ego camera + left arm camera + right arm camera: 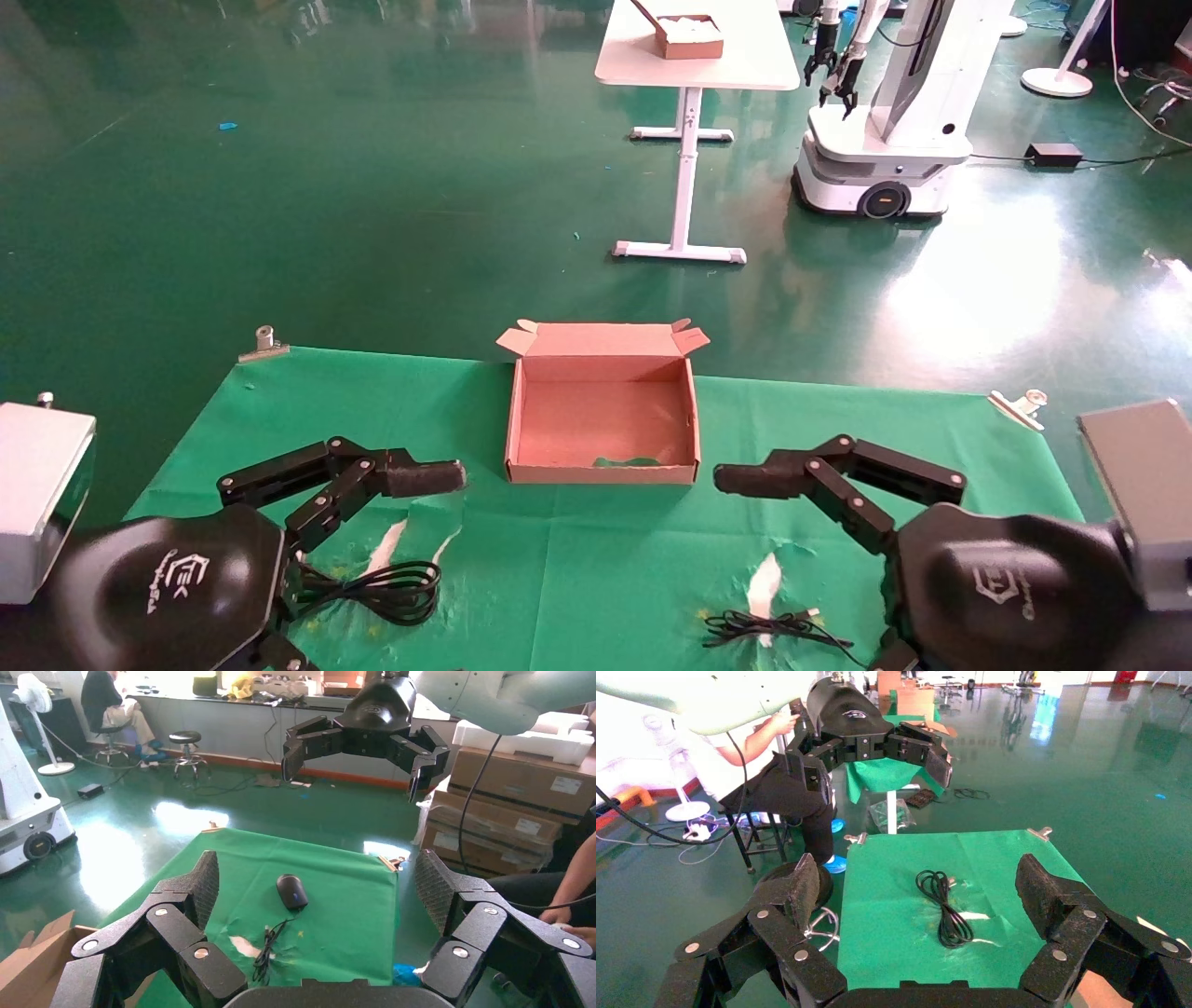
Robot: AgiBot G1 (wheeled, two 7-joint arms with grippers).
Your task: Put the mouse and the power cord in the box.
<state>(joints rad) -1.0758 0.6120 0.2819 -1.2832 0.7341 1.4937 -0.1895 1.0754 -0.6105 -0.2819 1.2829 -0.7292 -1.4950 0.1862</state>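
One open box (602, 419) on the green-covered worktop (577, 578). One mouse (292, 891), with its thin wire. One power cord (944, 906), bundled in loops. Two robot hands: left hand (424, 478) and right hand (745, 480), each with its fingers spread apart. Two metal clips: one (264, 343) and another (1020, 407) at the cloth's far corners.

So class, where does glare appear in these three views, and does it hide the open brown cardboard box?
Head view: bright window glare on the glossy green floor, behind the table; the brown cardboard box stays evenly lit. Left wrist view: floor glare beyond the green cloth. Right wrist view: bright floor glare far beyond the cloth.
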